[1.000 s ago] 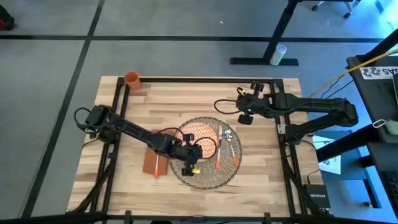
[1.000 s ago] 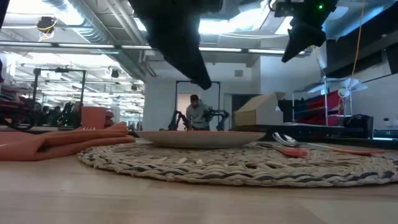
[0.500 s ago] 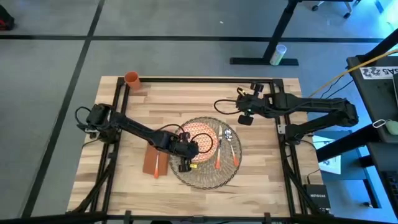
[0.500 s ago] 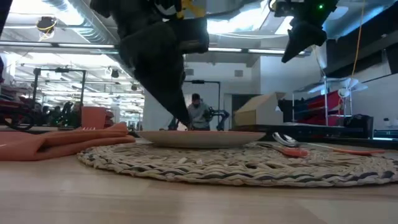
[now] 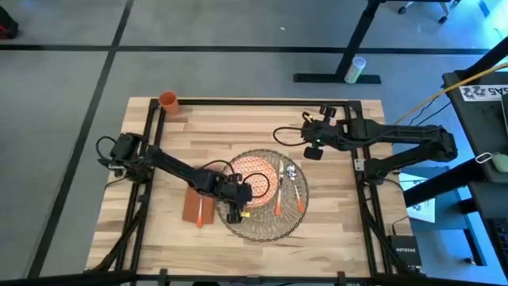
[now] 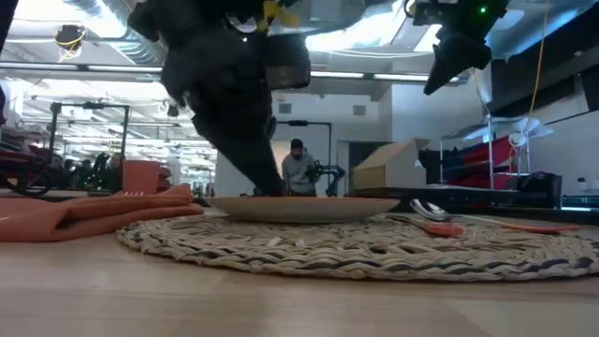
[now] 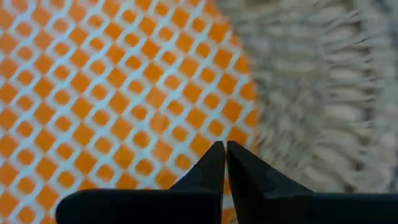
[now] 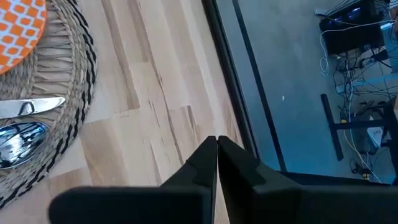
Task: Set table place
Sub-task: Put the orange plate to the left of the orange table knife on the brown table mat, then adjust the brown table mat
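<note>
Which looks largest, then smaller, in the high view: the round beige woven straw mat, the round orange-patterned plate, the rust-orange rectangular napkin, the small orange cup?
1. Round beige woven straw mat.
2. and 3. Round orange-patterned plate and rust-orange rectangular napkin: no sure ranking, since the left arm covers part of both.
4. Small orange cup.

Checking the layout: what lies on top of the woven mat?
On the mat: orange-patterned plate, spoon and orange-handled cutlery. The left gripper hides part of the plate's edge.

Counted on table (image 5: 198, 127): one mat (image 5: 266, 226), one plate (image 5: 252, 168), one napkin (image 5: 193, 208), one cup (image 5: 167, 100), three utensils (image 5: 290, 187).
</note>
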